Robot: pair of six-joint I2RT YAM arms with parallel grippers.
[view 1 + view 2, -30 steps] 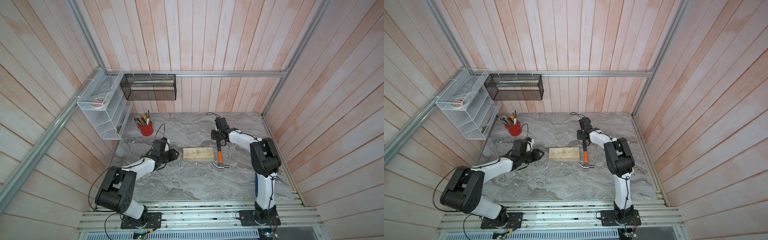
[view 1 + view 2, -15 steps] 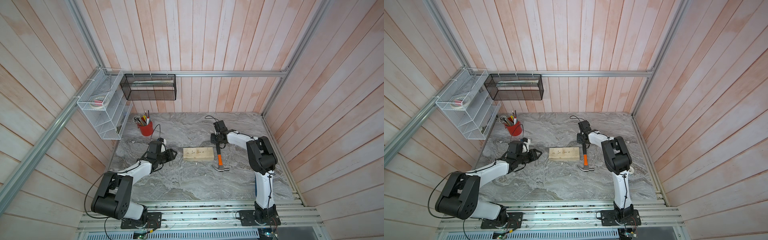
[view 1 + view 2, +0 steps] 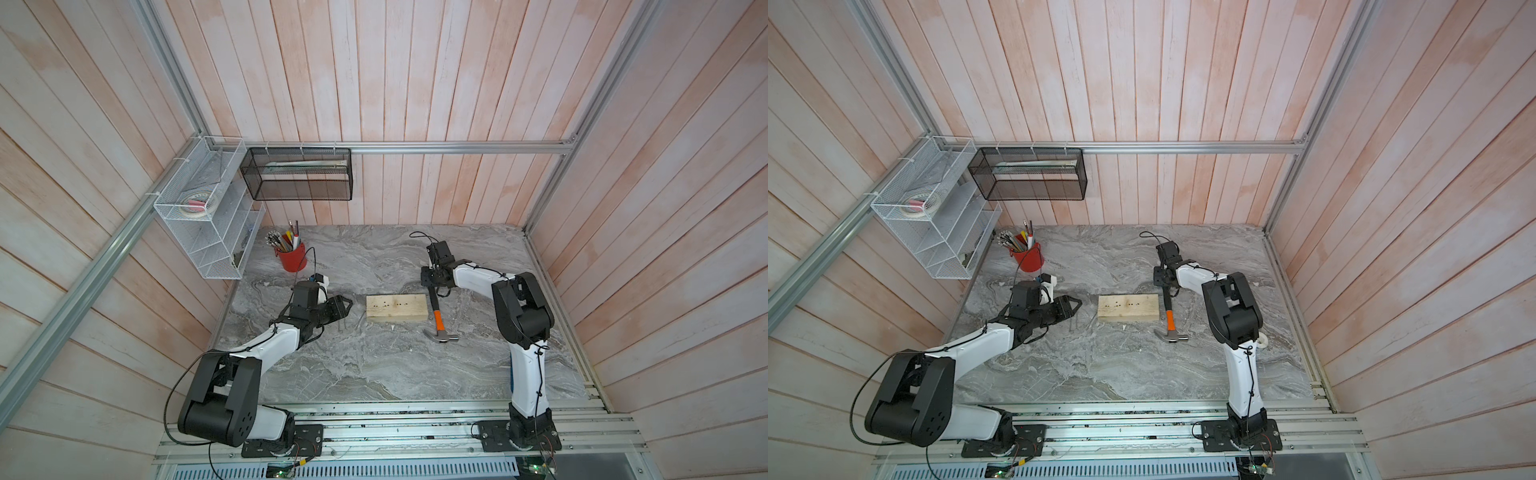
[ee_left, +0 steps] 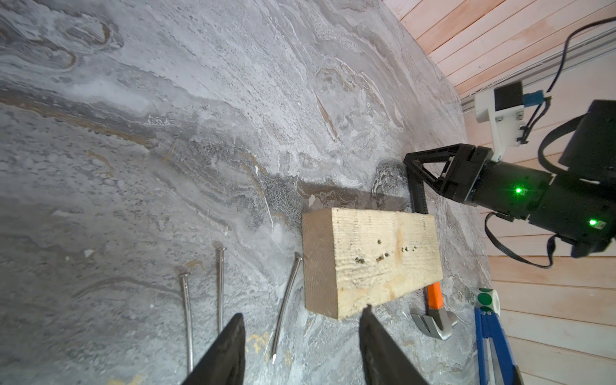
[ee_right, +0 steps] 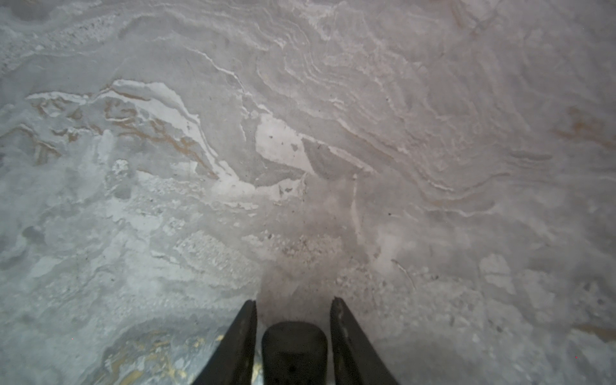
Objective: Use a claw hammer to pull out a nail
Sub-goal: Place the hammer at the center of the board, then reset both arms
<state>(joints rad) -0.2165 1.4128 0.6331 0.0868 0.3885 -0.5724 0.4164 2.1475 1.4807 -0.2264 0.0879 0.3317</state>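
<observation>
- I see my right gripper [image 5: 293,301] slightly parted around the black end of the hammer [image 5: 294,350] handle, not clamping it.
- The hammer lies flat on the table [image 3: 374,374], just beside the block [image 3: 396,307].
- My left gripper [image 4: 301,311] is spread and empty; loose nails [image 4: 220,283] nearby suggest pulling is done.

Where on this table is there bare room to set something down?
Free: the grey marble tabletop in front of the pale wooden block; also the strip behind it, beside the red pen cup. Crowded: steel nails and the orange-handled claw hammer flank the block.
</observation>
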